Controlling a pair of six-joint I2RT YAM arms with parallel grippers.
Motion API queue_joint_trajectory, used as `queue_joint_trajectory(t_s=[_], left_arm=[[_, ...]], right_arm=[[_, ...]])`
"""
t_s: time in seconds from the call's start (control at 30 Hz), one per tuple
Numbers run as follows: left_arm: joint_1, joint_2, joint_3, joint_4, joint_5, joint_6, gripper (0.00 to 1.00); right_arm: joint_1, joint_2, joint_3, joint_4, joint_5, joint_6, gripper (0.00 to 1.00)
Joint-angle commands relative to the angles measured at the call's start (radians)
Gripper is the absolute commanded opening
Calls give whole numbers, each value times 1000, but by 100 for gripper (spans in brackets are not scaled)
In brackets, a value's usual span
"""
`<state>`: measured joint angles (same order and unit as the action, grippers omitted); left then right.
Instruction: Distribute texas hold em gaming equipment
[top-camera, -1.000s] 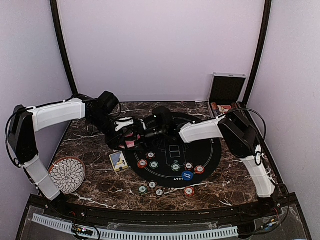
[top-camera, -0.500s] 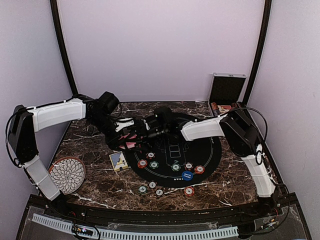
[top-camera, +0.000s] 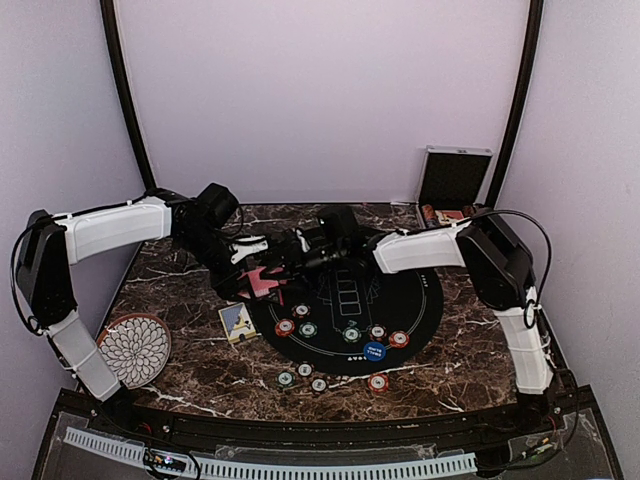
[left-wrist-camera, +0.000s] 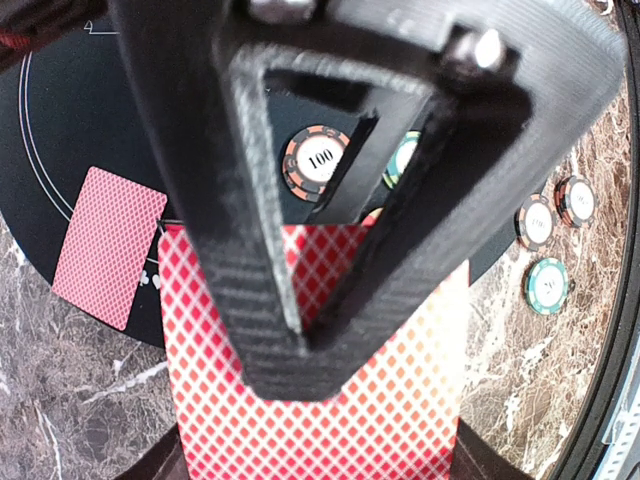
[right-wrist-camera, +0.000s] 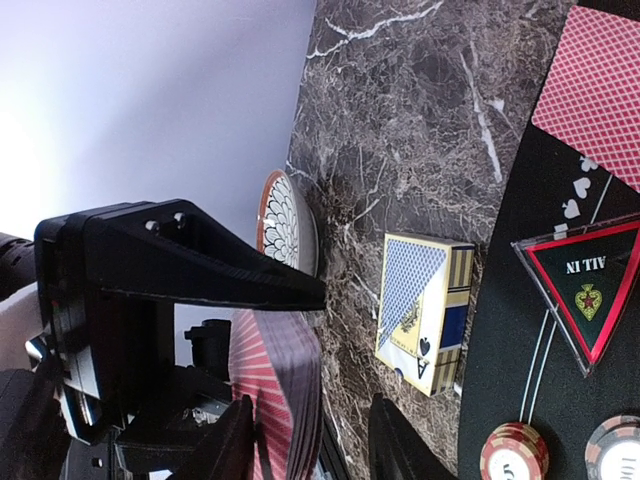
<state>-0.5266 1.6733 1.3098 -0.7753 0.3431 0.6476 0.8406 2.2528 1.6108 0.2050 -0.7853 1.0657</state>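
Over the left edge of the black mat (top-camera: 420, 300) on the table (top-camera: 455, 372), left pincer (top-camera: 252, 268) is clamping the red-backed deck (left-wrist-camera: 330, 400) aloft. Right pincer (right-wrist-camera: 310, 445), partly open, is straddling the deck's edge. Poker chips (top-camera: 352, 334) are lying around the mat's near edge.

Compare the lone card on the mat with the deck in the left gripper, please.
The lone card lies flat, untouched, on the mat; the deck is clamped in the left gripper. The card is single; the deck a thick stack. Both have red diamond backs.

A robot test booth: plain lilac walls (top-camera: 320, 90) enclose a marble-patterned table (top-camera: 200, 370).
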Motion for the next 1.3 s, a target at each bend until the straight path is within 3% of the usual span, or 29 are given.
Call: queue_joint_trajectory(t_s=[0.0,0.27,0.5,0.63,0.8,1.07,1.27], left_arm=[[-4,-43,-3,-9,11,2,0],[-4,-41,-10,-8,4,4,0],[-4,-36,-11,-7,-1,3,0],[-3,-34,-12,-7,-8,3,0],[-3,-36,-13,-9,-14,4,0],[-4,-41,-25,-12,-30,9,0],[-4,-45,-29,-20,-21,7,0]], right_arm=[[-12,-70,-18,-16,18,-21,34],[-19,-116,-52,-16,22,-21,14],[-29,-155,-113,107,-13,75,0],[-46,-160,-166,245,-51,172,0],[-84,-166,-200,268,-75,187,0],[-256,-202,-234,129,-98,66,0],[-400,-156,-162,1,-72,-28,0]])
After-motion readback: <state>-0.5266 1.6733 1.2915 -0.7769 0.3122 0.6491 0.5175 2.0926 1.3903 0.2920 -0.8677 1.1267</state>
